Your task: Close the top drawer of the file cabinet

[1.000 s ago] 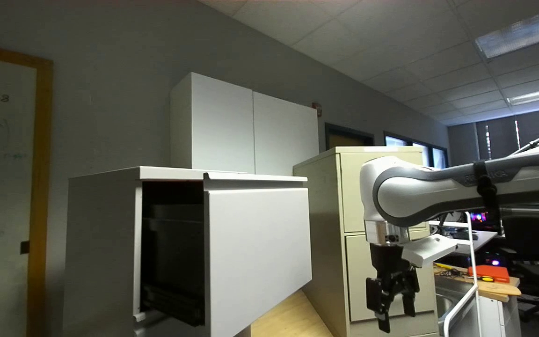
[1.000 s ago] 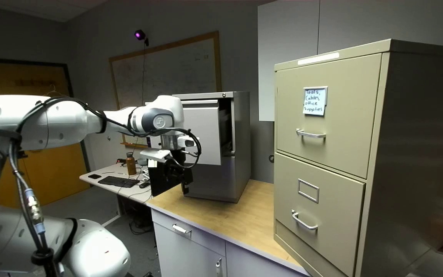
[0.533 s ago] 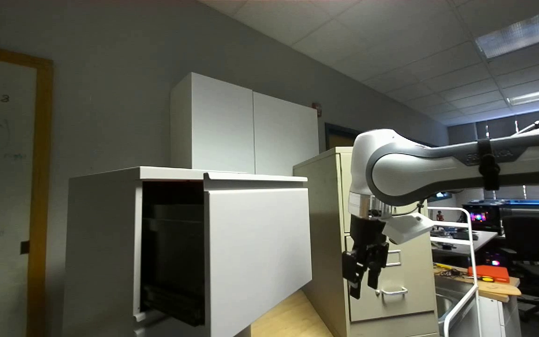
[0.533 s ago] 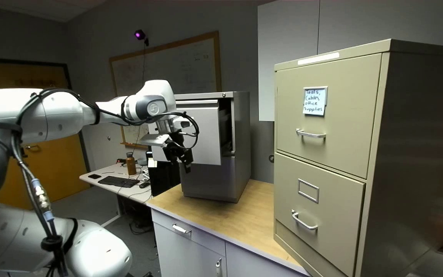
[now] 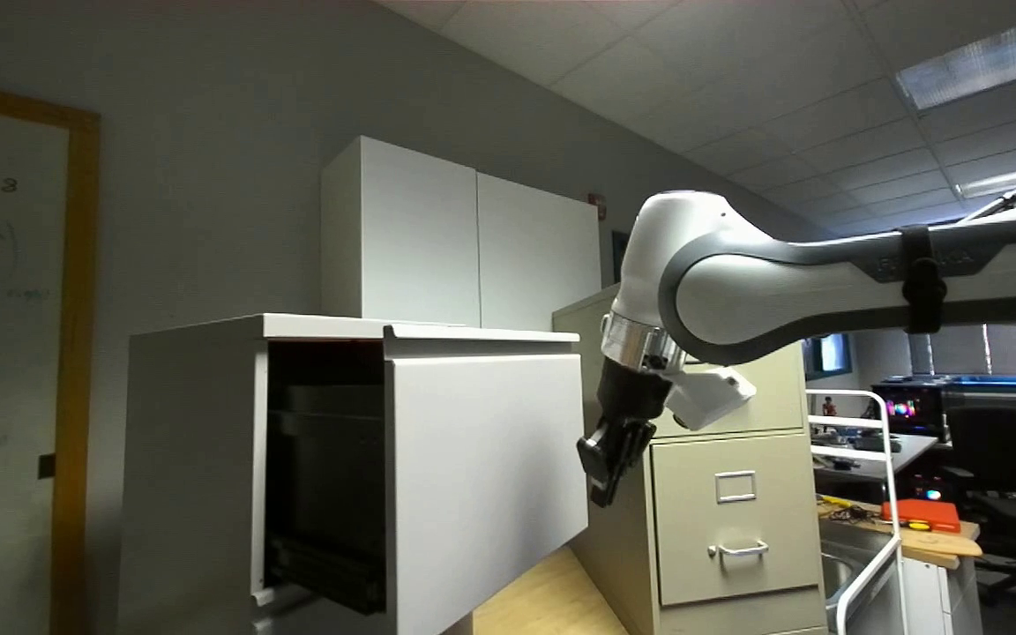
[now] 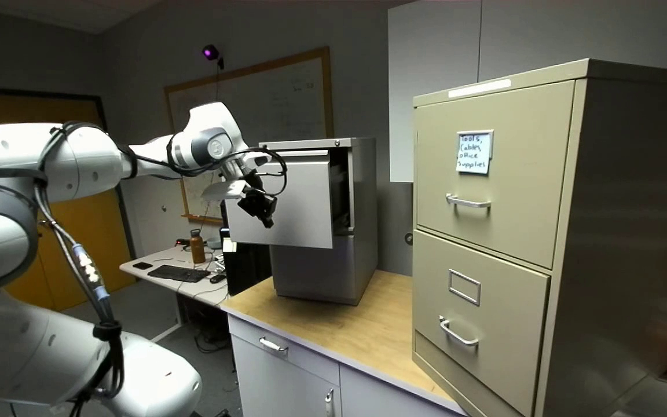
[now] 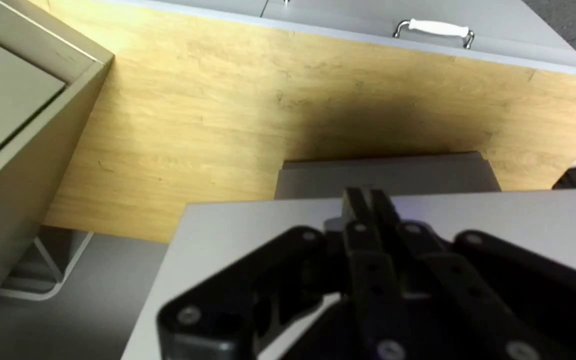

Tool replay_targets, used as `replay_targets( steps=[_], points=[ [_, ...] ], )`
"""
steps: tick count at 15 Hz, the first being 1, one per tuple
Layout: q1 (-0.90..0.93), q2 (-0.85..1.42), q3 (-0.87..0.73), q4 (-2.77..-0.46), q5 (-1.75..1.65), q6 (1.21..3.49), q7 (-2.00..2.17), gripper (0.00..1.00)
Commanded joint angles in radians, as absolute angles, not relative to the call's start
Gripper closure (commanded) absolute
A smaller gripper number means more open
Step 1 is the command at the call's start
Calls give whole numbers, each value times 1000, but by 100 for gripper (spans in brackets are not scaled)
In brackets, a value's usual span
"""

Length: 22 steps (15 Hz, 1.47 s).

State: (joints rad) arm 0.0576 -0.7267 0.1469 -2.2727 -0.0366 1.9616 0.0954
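The light-grey file cabinet (image 5: pixel 190 467) (image 6: pixel 363 231) stands with its top drawer (image 5: pixel 486 467) (image 6: pixel 304 197) pulled well out, dark inside. Below it, the lower drawer (image 6: pixel 313 272) sits flush with the cabinet. My gripper (image 5: pixel 601 494) (image 6: pixel 268 222) is tilted, in front of the top drawer's plain front. In the wrist view the gripper (image 7: pixel 367 194) is shut, its fingertips almost together with only a sliver between them and nothing held. Behind them spreads the drawer front (image 7: pixel 248 225). Whether the tips touch it cannot be told.
A beige cabinet (image 5: pixel 737 520) (image 6: pixel 495 231) with handles stands beside the grey one on the wooden counter (image 6: pixel 380 318) (image 7: pixel 193 115). White wall cupboards (image 5: pixel 464 238) hang behind. A desk (image 6: pixel 160 260) with a keyboard and an orange-brown bottle (image 6: pixel 197 246) lies beyond.
My gripper has risen, tilted and come nearer the top drawer's front. Its fingers have gone from spread to nearly together. The drawer has not moved.
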Motion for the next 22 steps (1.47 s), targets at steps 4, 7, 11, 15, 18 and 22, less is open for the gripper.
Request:
replay_targets(
  steps=[4, 7, 11, 15, 18, 22],
  points=[
    [91, -617, 152, -2076, -36, 2004, 60, 100],
    [102, -546, 152, -1962, -30, 2005, 43, 100],
    [117, -416, 158, -1811, -26, 2007, 30, 100],
    [111, -268, 173, -1678, -50, 1974, 43, 100],
    [109, -139, 177, -1555, -68, 1959, 54, 100],
    [118, 36, 178, -1371, -105, 1919, 68, 100]
  ],
)
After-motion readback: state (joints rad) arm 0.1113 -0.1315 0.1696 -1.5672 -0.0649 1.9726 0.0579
